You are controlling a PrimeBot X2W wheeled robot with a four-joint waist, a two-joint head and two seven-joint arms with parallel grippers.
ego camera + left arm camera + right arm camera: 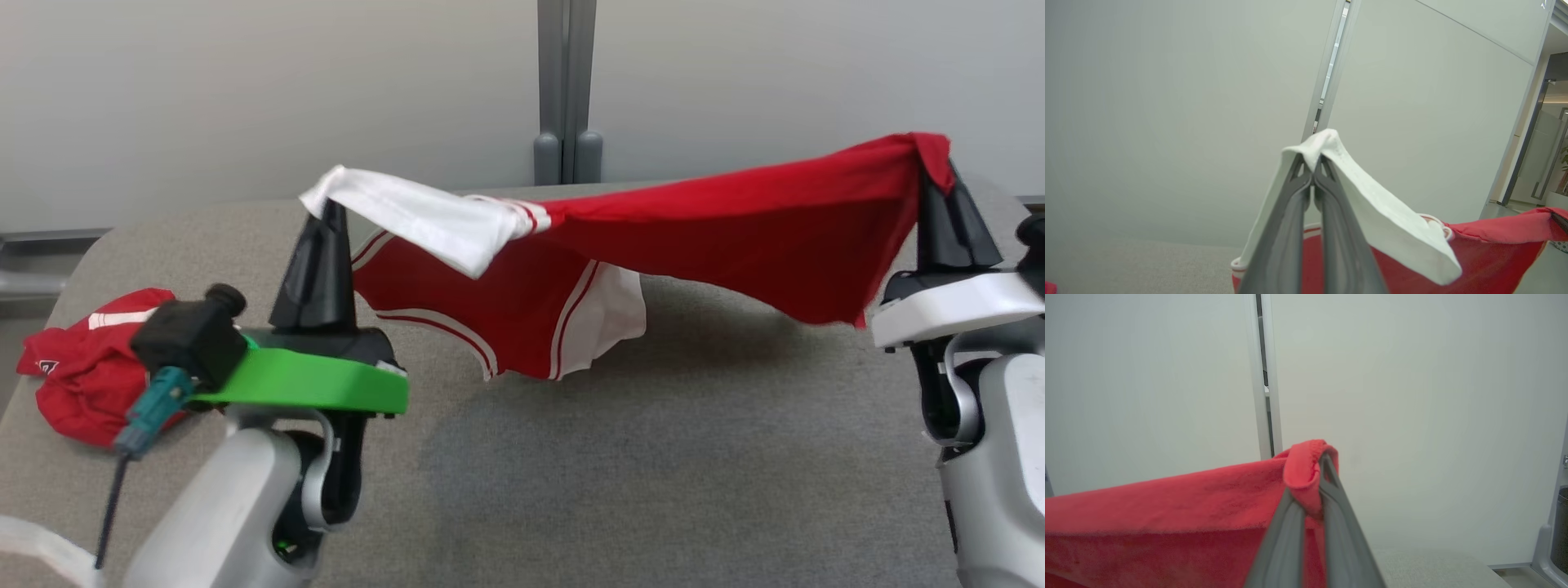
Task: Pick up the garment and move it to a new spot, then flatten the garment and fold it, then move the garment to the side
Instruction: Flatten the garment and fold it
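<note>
Clamped by the left gripper (331, 208) and right gripper (947, 170), the garment (735, 220) is held stretched above the table (653, 457); flattening, folding and setting aside are judged undone.

the garment (735, 220) is soft matt cloth, its red knit faintly fuzzy up close. my jaws look like dark matt plastic, smooth. the worktop (653, 457) wears a rough, felt-like grey fabric. my left wrist plate (310, 384) is smooth green plastic with a slight sheen; the wall (163, 98) is smooth and matt.
</note>
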